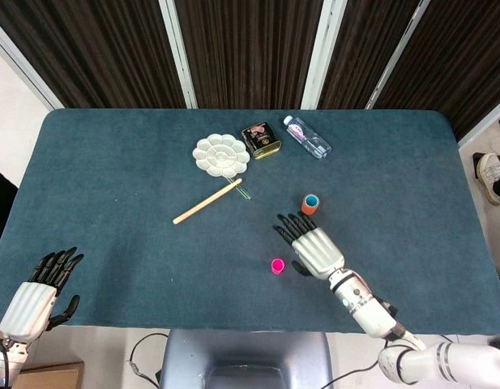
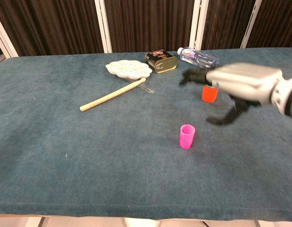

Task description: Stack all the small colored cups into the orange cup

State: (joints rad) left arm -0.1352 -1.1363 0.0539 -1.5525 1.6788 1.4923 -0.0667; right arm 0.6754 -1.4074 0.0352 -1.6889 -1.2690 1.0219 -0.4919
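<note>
Head view: we see the right hand over the table, fingers spread, holding nothing, just right of the pink cup. In the chest view it looks motion-blurred, palm down, thumb hanging low. Orange cup stands upright just behind the hand, w/ a blue cup nested inside, rim showing. Pink cup upright, alone, nr the front-centre of the cloth. Left hand sits at the table's front left corner, fingers apart, empty.

We also note at the back: white palette, dark tin beside it, water bottle lying on its side. Wooden stick lies diagonal below the palette.
</note>
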